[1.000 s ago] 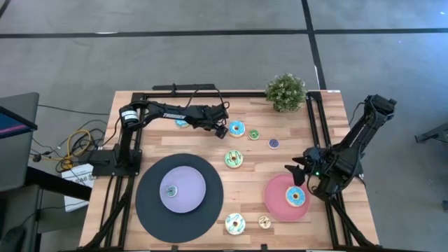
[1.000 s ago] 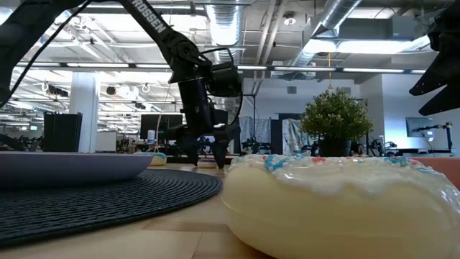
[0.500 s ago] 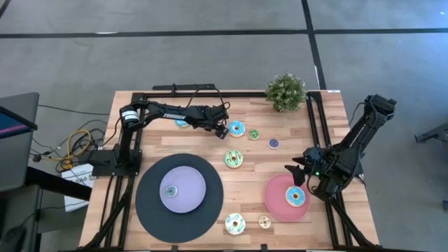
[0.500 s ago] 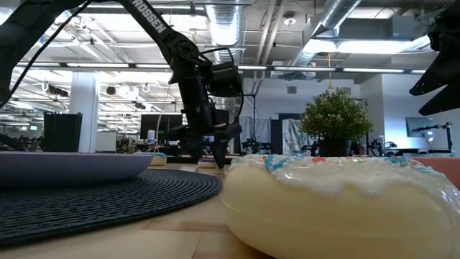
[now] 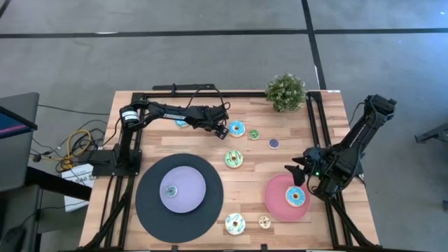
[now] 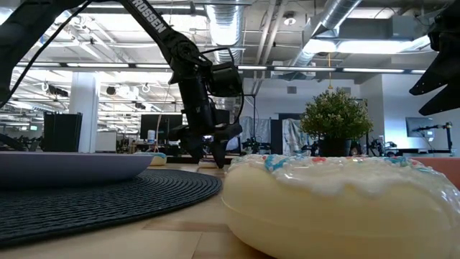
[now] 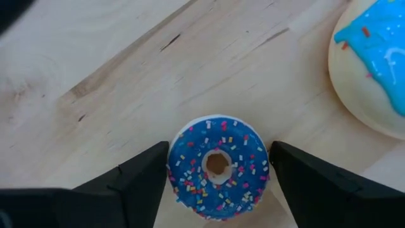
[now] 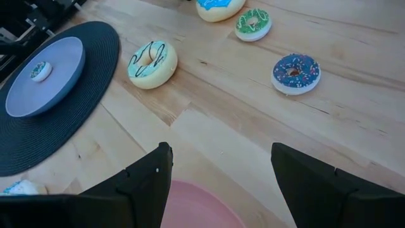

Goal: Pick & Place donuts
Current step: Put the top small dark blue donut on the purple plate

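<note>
My left gripper (image 5: 221,129) (image 7: 218,166) reaches over the far middle of the table and is closing around a coin-sized blue sprinkled donut (image 7: 218,166) that lies flat on the wood. A larger blue-iced donut (image 5: 236,129) (image 7: 380,63) lies just to its right. My right gripper (image 5: 292,173) (image 8: 218,158) hangs open over the far rim of the pink plate (image 5: 276,203), touching nothing. That plate carries a blue-iced donut (image 5: 295,197). A green-iced donut (image 5: 233,159) (image 8: 152,63) rests mid-table. My left gripper has the small blue donut between its two fingers (image 7: 149,171), one on each side of the outer rim (image 7: 172,166). The fingers come from above, pointing down. The donut lies flat with its underside on the table.
A lavender plate (image 5: 192,199) holding a small donut (image 5: 170,190) sits on a black disc (image 5: 150,210). Small green (image 5: 253,134) and purple (image 5: 274,143) donuts lie to the right. A white donut (image 5: 234,223) and an orange one (image 5: 264,222) lie near; a plant (image 5: 285,91) stands far.
</note>
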Motion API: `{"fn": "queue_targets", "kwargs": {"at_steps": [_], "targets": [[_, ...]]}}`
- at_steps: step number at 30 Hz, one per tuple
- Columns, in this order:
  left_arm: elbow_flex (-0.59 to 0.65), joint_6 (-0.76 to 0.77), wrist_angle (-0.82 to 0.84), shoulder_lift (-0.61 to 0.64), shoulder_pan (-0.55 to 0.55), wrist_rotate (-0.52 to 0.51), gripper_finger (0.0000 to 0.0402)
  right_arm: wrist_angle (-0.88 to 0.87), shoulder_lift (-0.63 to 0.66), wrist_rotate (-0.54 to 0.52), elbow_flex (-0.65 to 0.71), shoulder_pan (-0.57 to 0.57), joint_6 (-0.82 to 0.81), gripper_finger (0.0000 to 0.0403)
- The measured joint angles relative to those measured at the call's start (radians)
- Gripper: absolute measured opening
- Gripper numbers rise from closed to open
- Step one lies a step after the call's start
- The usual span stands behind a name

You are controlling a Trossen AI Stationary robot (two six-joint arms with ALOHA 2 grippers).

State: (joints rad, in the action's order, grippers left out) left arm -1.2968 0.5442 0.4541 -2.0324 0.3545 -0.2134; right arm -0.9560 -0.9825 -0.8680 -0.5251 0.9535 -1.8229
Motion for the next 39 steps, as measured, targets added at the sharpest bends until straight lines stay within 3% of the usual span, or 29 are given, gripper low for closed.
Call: {"fn": "queue_targets", "kwargs": {"at_steps": [25, 39], "targets": [[0.003, -0.008, 0.008, 0.049, -0.026, -0.027, 0.0271, 0.014, 0.0, 0.006, 0.0, 0.002, 0.001, 0.026], [0.006, -0.115, -0.027, 0.049, -0.013, 0.006, 0.0272, 0.019, 0.0, 0.006, 0.0, 0.001, 0.001, 0.026]]}}
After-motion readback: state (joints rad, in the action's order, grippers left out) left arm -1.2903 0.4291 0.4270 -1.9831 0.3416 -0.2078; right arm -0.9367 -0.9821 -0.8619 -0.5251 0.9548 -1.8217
